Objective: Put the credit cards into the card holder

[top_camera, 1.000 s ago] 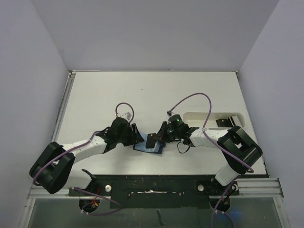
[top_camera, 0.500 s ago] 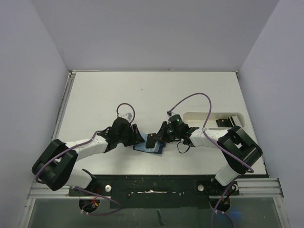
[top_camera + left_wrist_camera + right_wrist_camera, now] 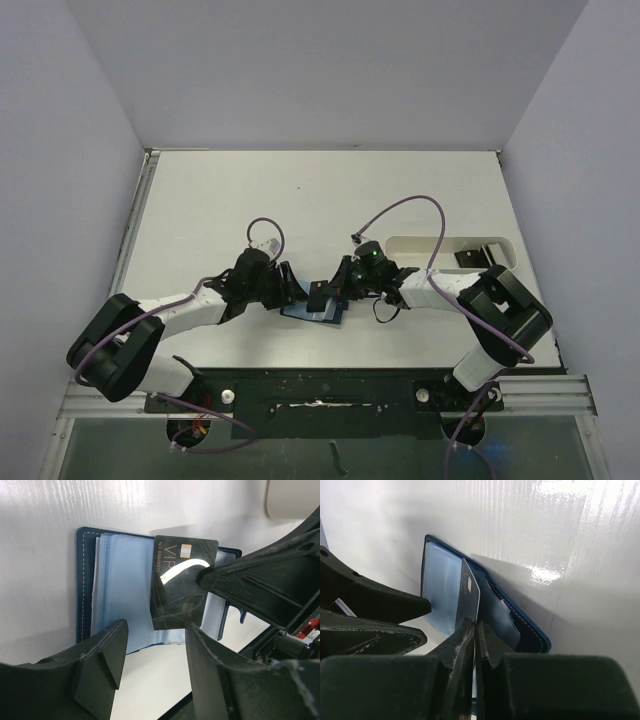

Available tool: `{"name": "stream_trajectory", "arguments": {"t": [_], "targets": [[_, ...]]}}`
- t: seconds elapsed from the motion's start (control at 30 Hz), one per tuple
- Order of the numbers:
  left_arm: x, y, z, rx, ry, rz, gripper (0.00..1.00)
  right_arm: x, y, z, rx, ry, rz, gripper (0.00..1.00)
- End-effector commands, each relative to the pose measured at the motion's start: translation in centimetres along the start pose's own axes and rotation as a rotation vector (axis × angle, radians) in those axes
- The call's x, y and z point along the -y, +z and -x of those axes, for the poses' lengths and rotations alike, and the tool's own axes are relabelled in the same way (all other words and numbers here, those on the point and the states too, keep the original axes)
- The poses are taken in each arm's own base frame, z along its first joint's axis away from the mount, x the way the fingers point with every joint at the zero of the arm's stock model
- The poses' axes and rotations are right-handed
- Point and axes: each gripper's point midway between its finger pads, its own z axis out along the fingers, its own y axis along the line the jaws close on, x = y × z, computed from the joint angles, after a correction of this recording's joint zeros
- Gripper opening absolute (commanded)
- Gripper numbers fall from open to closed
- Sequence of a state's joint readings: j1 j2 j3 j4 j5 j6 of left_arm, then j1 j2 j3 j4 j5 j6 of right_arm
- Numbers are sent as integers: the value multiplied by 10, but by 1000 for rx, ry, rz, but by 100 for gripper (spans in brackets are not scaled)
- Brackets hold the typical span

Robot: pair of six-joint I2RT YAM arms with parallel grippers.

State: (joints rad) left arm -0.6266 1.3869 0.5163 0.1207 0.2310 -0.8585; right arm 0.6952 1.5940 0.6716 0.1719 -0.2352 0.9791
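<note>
The navy blue card holder [image 3: 312, 313] lies open on the table, its light blue pockets up; it also shows in the left wrist view [image 3: 120, 585] and the right wrist view [image 3: 520, 625]. My right gripper [image 3: 476, 625] is shut on a dark credit card [image 3: 182, 580] marked VIP and holds it over the open holder. The card is seen edge-on in the right wrist view [image 3: 470, 592] and from above in the top view [image 3: 320, 294]. My left gripper [image 3: 156, 630] is open and empty, its fingertips over the holder's left part, in the top view [image 3: 288, 282]. More dark cards [image 3: 480, 256] lie in the white tray.
A long white oblong tray [image 3: 420, 247] stands at the right behind my right arm. Purple cables loop over both wrists. Grey walls close in the table on three sides.
My left gripper has edged slightly right over the card holder. My right gripper with the card has stayed almost still.
</note>
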Motion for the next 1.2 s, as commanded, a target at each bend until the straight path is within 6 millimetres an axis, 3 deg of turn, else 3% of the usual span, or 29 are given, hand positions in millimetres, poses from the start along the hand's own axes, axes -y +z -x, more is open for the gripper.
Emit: {"name": "stream_trajectory", "arguments": {"t": [0.0, 0.27, 0.8, 1.17], "targets": [[24, -5, 13, 46, 15, -92, 47, -3, -2, 3, 26, -29, 4, 0], [7, -15, 30, 98, 94, 54, 47, -2, -3, 3, 28, -30, 5, 0], [-5, -1, 14, 49, 87, 50, 48, -3, -1, 3, 26, -31, 4, 0], [12, -2, 9, 30, 65, -30, 48, -2, 0, 3, 20, -34, 2, 0]]}}
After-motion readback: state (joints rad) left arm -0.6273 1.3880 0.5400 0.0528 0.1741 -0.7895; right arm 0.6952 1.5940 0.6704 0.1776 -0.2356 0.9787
